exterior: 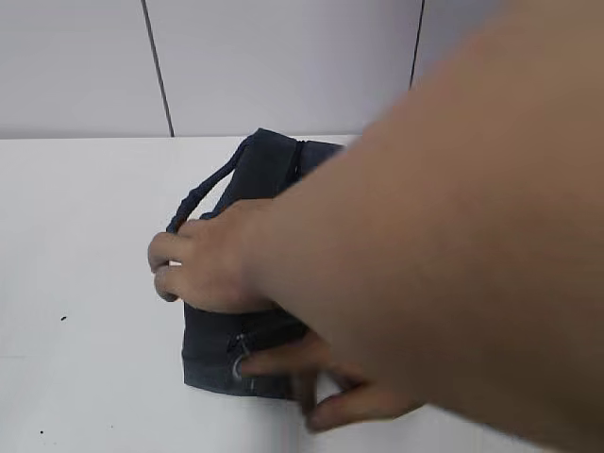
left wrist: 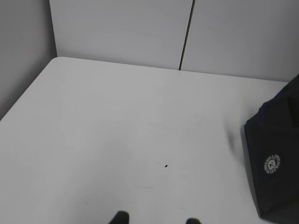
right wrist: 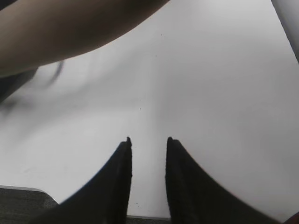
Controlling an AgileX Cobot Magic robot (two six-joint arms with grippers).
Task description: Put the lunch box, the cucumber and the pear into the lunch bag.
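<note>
The dark navy lunch bag (exterior: 269,165) lies on the white table (exterior: 85,236), with one loop handle (exterior: 203,193) on its left and the metal ring pull (exterior: 239,366) at its near end. A person's hand (exterior: 203,269) rests on the bag, and their arm (exterior: 453,236) covers most of it. The bag's end with a round white logo shows at the right of the left wrist view (left wrist: 275,163). My left gripper (left wrist: 156,219) is open and empty over bare table. My right gripper (right wrist: 148,140) is open and empty. The lunch box, cucumber and pear are out of view.
The person's arm also crosses the top left of the right wrist view (right wrist: 70,28). A grey panelled wall (exterior: 283,66) stands behind the table. The table's near edge (right wrist: 28,190) shows beside my right gripper. Neither gripper shows in the exterior view.
</note>
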